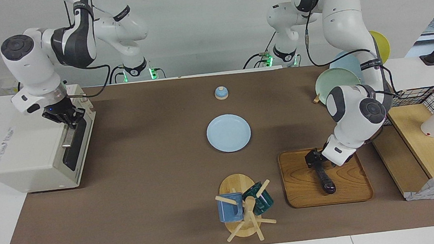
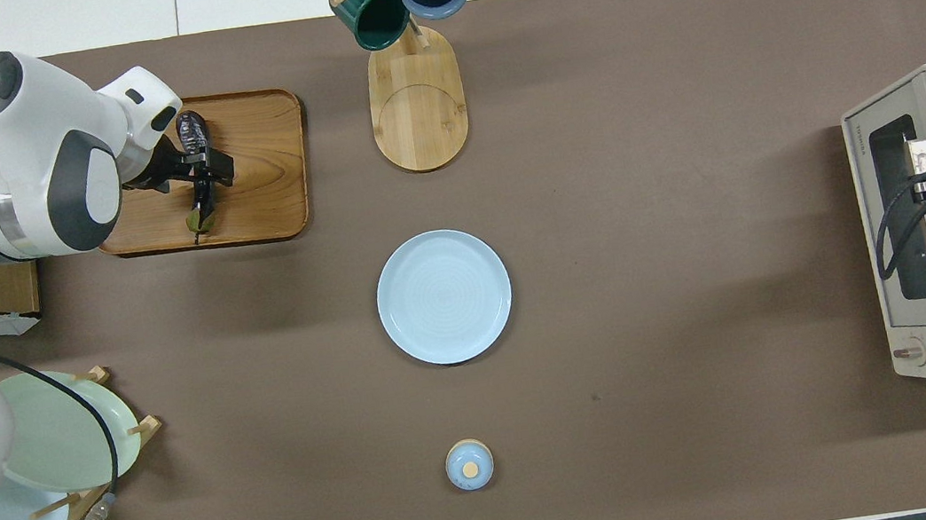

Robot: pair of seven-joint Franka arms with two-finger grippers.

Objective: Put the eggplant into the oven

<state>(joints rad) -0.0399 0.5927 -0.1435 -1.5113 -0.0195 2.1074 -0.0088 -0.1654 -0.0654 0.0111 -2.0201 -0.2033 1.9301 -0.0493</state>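
Mug rack (image 1: 245, 211) — beside eggplant's tray (image 1: 351, 194)

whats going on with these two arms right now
Both arms are at work on getting the eggplant into the oven. The left gripper is down on the eggplant, which lies on the wooden tray at the left arm's end of the table. The right gripper is at the handle of the oven door, which looks shut. The eggplant has not left the tray yet.
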